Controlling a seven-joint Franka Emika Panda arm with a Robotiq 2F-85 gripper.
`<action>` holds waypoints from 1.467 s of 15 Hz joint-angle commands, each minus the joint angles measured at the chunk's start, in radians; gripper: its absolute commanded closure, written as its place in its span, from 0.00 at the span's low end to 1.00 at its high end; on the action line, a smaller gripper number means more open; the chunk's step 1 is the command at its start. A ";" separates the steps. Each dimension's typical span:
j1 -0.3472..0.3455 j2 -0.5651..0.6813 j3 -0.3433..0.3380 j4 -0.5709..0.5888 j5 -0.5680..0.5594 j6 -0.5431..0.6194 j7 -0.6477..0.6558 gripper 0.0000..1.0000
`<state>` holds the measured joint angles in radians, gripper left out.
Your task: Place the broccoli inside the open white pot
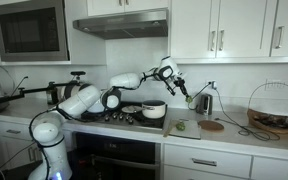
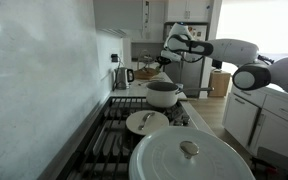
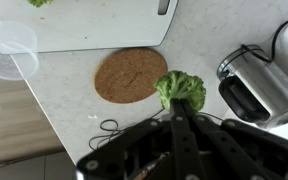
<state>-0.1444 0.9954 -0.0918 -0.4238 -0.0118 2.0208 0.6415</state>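
Since the fingers (image 3: 177,125) are clenched on the broccoli (image 3: 180,90) above the counter (image 3: 214,30), the open white pot (image 1: 154,110) lies lower and sideways, on the stove (image 1: 124,118)

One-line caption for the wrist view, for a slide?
Gripper holds the broccoli above the counter, near a round cork mat and a white cutting board.
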 commanded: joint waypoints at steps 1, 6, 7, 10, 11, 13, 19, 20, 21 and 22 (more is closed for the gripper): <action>-0.010 -0.060 0.019 -0.022 0.023 -0.032 0.017 0.99; -0.033 -0.130 0.038 -0.032 0.027 -0.143 -0.010 0.99; -0.038 -0.147 0.042 -0.035 0.027 -0.180 -0.013 0.99; -0.052 -0.192 0.058 -0.037 0.030 -0.289 -0.023 0.99; -0.056 -0.205 0.065 -0.037 0.031 -0.320 -0.023 0.99; -0.060 -0.222 0.073 -0.029 0.035 -0.377 -0.023 0.99; -0.049 -0.260 0.104 -0.023 0.036 -0.484 -0.031 0.99; -0.046 -0.265 0.112 -0.023 0.037 -0.500 -0.031 0.99; -0.043 -0.270 0.120 -0.023 0.037 -0.518 -0.032 0.99; -0.039 -0.276 0.128 -0.022 0.034 -0.538 -0.035 0.99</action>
<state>-0.1898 0.7699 0.0185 -0.4049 0.0056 1.5391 0.6272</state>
